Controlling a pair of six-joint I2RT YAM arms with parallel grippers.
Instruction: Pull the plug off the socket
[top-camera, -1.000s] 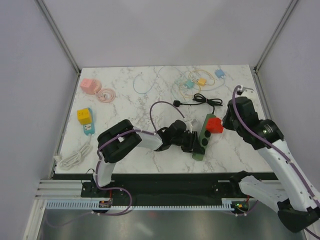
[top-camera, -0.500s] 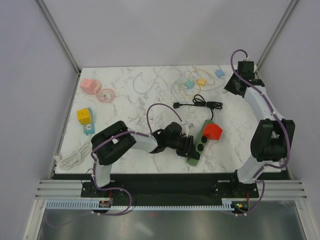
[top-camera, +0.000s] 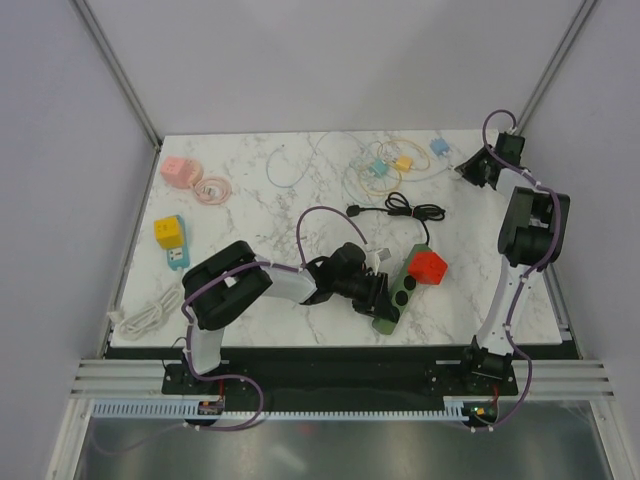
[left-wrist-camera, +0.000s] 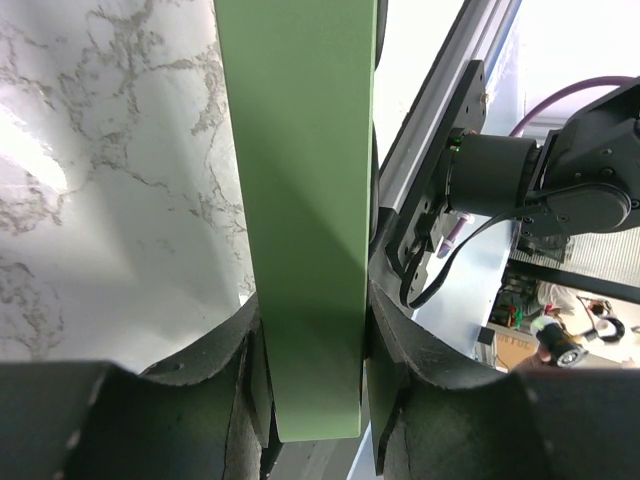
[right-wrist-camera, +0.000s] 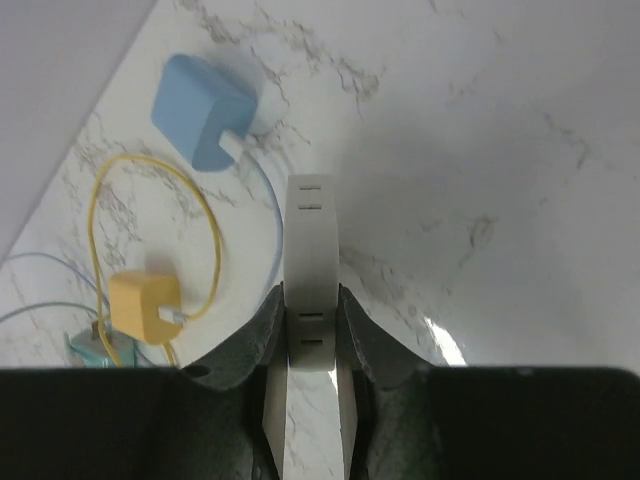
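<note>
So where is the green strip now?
The strip lies right of centre on the table in the top view, its near end in the left hand, a red cube on it.

On the tabletop (top-camera: 300, 215), the power strip (top-camera: 404, 290) lies right of centre, running from near-left to far-right. The cube plug (top-camera: 428, 267) sits at its far end. The left gripper (top-camera: 378, 293) closes around the strip from the left. Just behind the strip lies a coiled cord (top-camera: 415, 208).

Further back are three small chargers with looped cables – the left charger (top-camera: 378, 168), the middle charger (top-camera: 404, 163) and the right charger (top-camera: 440, 147). The right gripper (top-camera: 476, 168) is at the far right corner, just right of them, with a flat piece (right-wrist-camera: 310, 290) between its fingers.

Far left lies a round socket (top-camera: 178, 170), with a cable coil (top-camera: 212, 189) beside it. Nearer is a cube adapter (top-camera: 170, 232) – and at the near left edge a bundled cord (top-camera: 148, 316).
</note>
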